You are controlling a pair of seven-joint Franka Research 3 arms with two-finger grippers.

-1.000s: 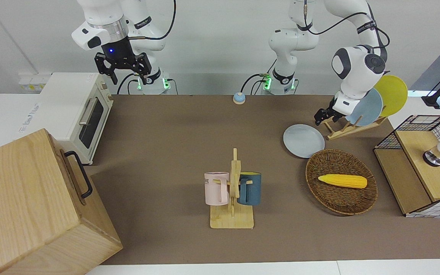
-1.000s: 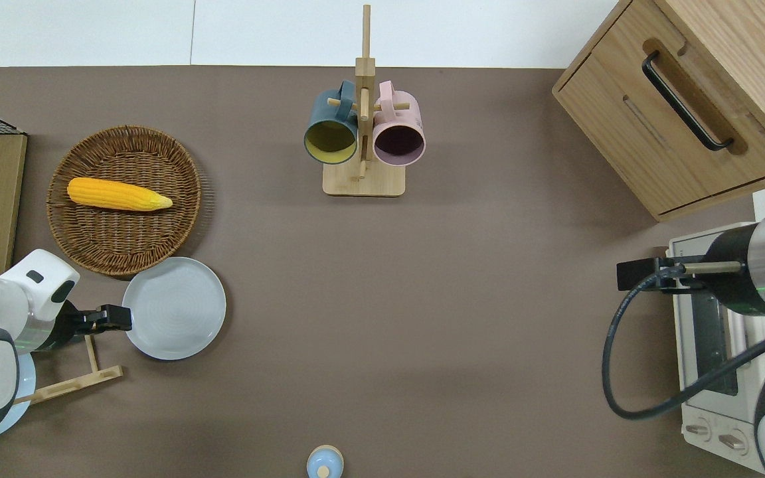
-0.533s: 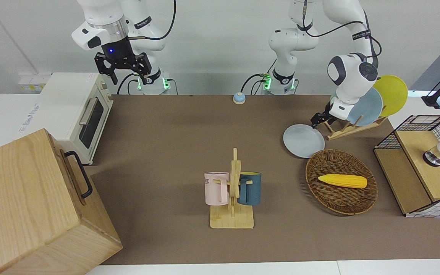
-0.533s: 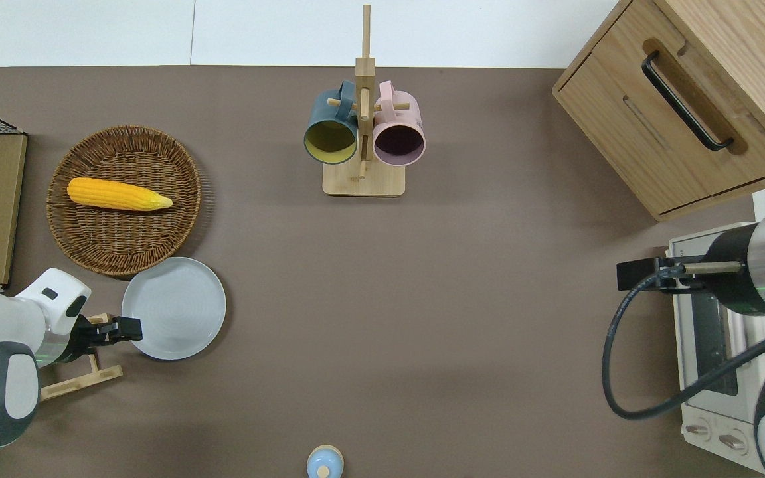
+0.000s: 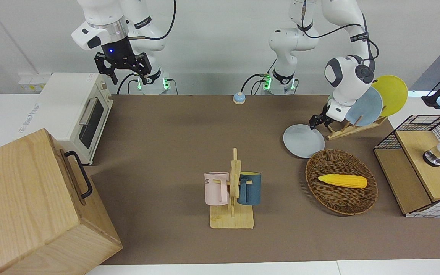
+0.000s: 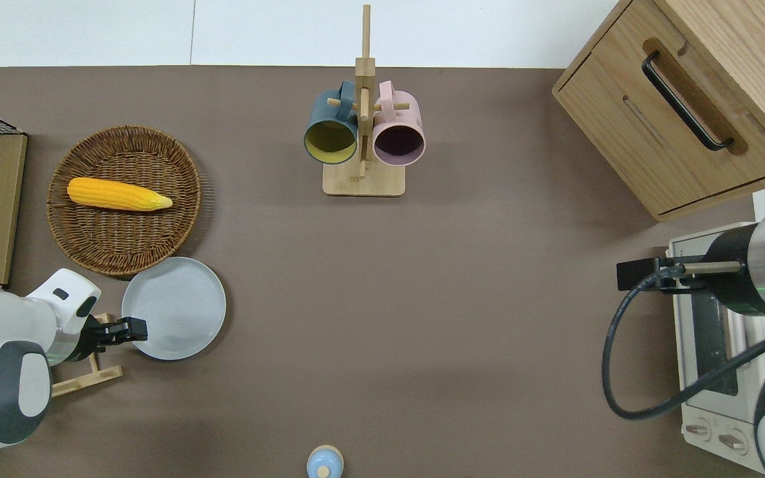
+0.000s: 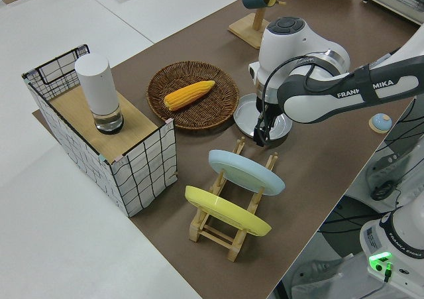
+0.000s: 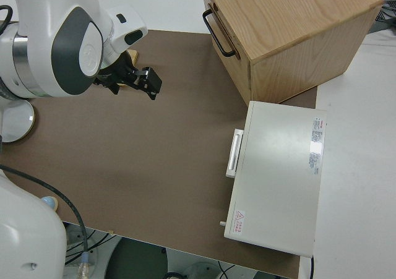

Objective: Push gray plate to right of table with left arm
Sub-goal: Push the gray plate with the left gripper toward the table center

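Note:
The gray plate (image 5: 303, 141) lies flat on the brown table (image 5: 174, 152) toward the left arm's end, touching the wicker basket's rim; it also shows in the overhead view (image 6: 176, 307). My left gripper (image 5: 316, 121) is low at the plate's rim on the side nearer the robots. In the overhead view (image 6: 133, 328) it overlaps that rim, and its fingers look mostly open and empty. In the left side view the gripper (image 7: 260, 134) partly hides the plate (image 7: 244, 111). My right arm is parked with its gripper (image 5: 122, 71) open.
A wicker basket (image 6: 186, 172) with a corn cob (image 6: 119, 194) lies just farther than the plate. A wooden rack holds a bluer plate (image 5: 369, 109) and a yellow plate (image 5: 392, 93). A mug tree (image 5: 233, 191), bell (image 5: 239, 98), wooden cabinet (image 5: 25, 206) and toaster oven (image 5: 75, 110) stand around.
My left gripper has moved lower at the plate's near rim. The plate has not visibly shifted. The right arm is unchanged.

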